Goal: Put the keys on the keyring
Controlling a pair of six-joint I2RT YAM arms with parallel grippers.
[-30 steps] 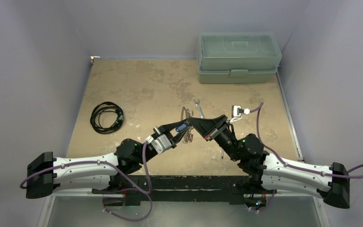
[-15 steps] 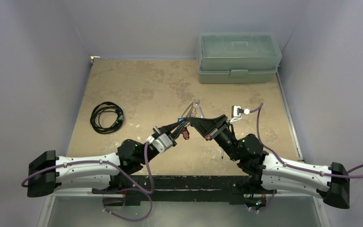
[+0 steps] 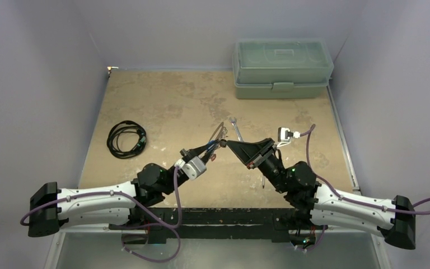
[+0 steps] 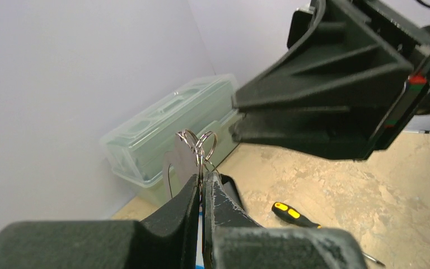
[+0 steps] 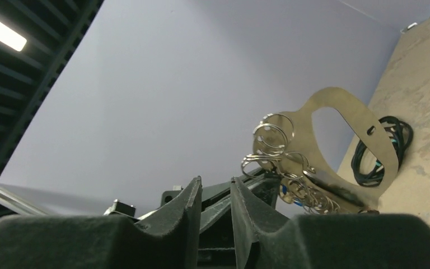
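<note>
Flat grey D-shaped keyring, slotted, wire rings clustered along its edge.

A lab test cell; plain grey walls enclose a worn tabletop.

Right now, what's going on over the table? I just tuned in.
The left gripper is shut on the keyring, holding it up off the table. Loose split rings stick up from its clip edge. The right gripper points at it from the other side, tips nearly shut with nothing visible between them, close to the rings. Small blue and red pieces can be made out on the ring. A cable and a screwdriver lie on the table.
</note>
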